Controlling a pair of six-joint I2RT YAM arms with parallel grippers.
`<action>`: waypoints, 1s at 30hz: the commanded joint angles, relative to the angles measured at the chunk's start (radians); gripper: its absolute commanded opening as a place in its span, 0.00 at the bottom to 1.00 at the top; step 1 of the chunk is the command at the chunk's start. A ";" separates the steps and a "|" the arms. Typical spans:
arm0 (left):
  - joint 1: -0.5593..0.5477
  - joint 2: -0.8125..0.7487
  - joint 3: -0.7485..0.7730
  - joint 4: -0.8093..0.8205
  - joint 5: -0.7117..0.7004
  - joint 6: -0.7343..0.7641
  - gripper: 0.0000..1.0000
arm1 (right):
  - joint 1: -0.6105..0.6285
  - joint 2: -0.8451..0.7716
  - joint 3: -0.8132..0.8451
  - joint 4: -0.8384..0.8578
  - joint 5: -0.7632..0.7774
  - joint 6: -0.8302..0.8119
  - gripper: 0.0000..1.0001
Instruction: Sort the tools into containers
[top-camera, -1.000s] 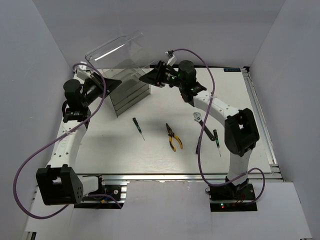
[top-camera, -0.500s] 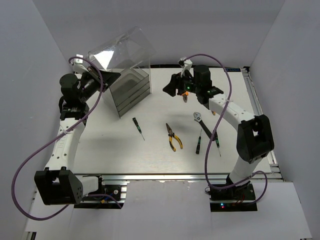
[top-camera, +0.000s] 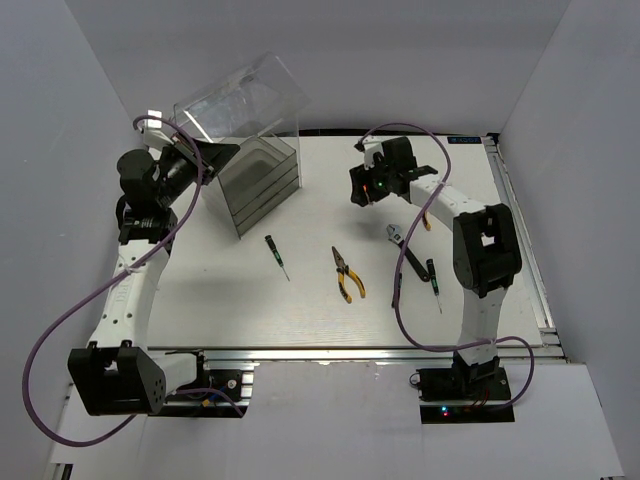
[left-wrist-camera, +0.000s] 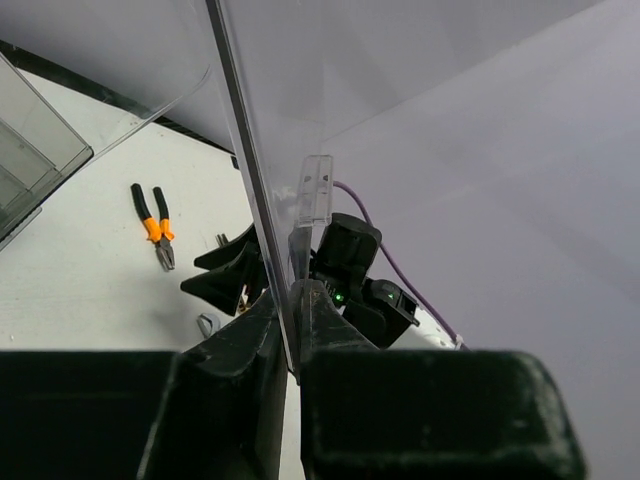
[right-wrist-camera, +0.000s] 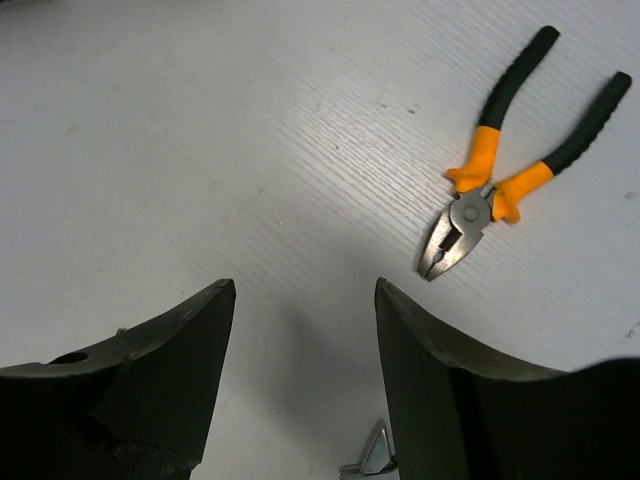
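My left gripper (top-camera: 207, 157) is shut on the edge of the clear lid (top-camera: 240, 100) of the cabinet (top-camera: 262, 182) and holds it raised; the pinched lid edge (left-wrist-camera: 262, 200) shows in the left wrist view. My right gripper (top-camera: 357, 188) is open and empty, low over the table right of the cabinet. Orange-handled pliers (right-wrist-camera: 492, 180) lie just beyond its fingers (right-wrist-camera: 170, 350), and also show in the left wrist view (left-wrist-camera: 155, 225). Yellow-handled pliers (top-camera: 348, 272), a silver wrench (top-camera: 397, 237) and three screwdrivers (top-camera: 277, 255) (top-camera: 434, 282) lie on the table.
The grey-tinted drawers (left-wrist-camera: 30, 160) are stacked under the raised lid. The wrench's tip (right-wrist-camera: 372, 458) sits close beneath my right fingers. A purple cable (top-camera: 400, 290) hangs over the tools at the right. A metal rail (top-camera: 520, 240) runs along the table's right edge.
My right gripper has pulled back from the cabinet to the right and come down low over the table. My left gripper has lifted the clear lid higher.
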 joint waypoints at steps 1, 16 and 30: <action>0.000 -0.074 0.002 0.081 -0.041 0.022 0.15 | 0.011 -0.067 -0.015 -0.024 -0.076 -0.147 0.65; 0.000 -0.101 -0.026 0.070 -0.053 0.029 0.15 | -0.135 -0.288 -0.279 -0.176 0.045 -0.483 0.74; 0.000 -0.098 -0.049 0.088 -0.029 0.016 0.15 | -0.098 -0.257 -0.442 -0.054 0.299 -0.291 0.76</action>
